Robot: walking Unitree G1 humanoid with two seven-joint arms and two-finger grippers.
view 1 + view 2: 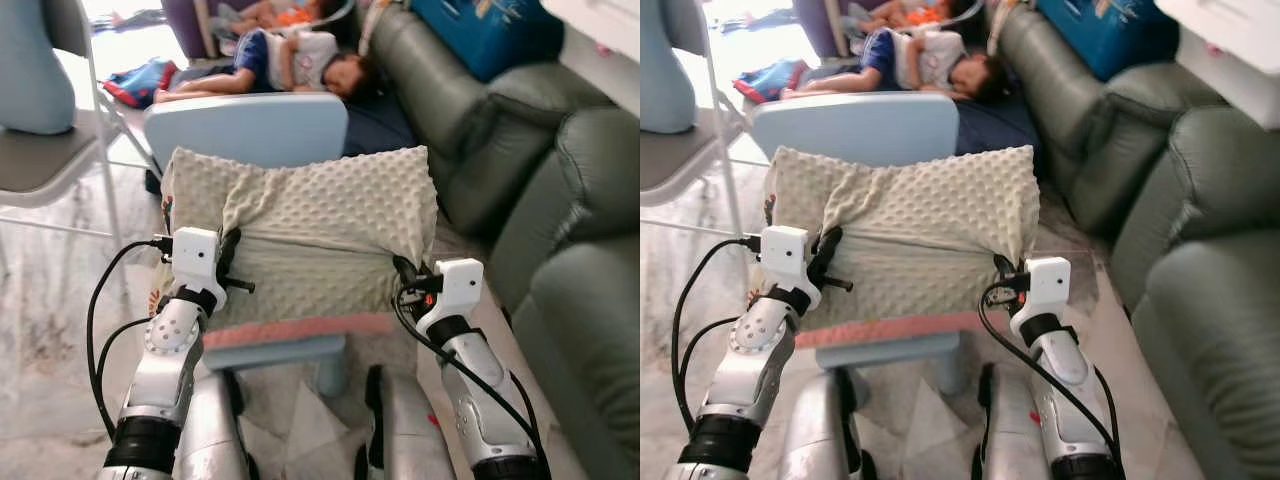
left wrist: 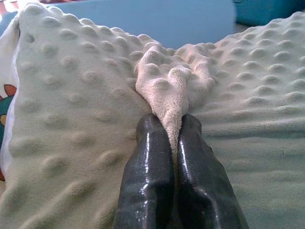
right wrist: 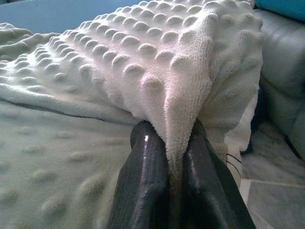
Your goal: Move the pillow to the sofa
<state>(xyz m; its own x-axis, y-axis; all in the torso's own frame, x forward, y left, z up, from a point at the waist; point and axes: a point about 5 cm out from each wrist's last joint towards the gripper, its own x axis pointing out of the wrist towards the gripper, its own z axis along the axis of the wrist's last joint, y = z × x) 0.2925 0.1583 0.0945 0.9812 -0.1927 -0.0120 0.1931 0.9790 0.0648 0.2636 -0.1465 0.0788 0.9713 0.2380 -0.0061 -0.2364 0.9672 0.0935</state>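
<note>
Pillow (image 1: pixel 320 235), pale green with a dotted fleece cover, is held up over the small light-blue plastic chair (image 1: pixel 250 125). Left claw (image 2: pixel 173 138) and right claw (image 3: pixel 177 138) each pinch a cover fold closed, likely for an even lift toward the dark green leather sofa (image 1: pixel 560 200) beside that chair.

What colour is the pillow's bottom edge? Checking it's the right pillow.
Pale green, above a separate salmon pink thing on the chair; clearest in the left eye view.

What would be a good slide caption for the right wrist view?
Right gripper, its fingers pinching a fold of the dotted green pillow beside the sofa.
</note>
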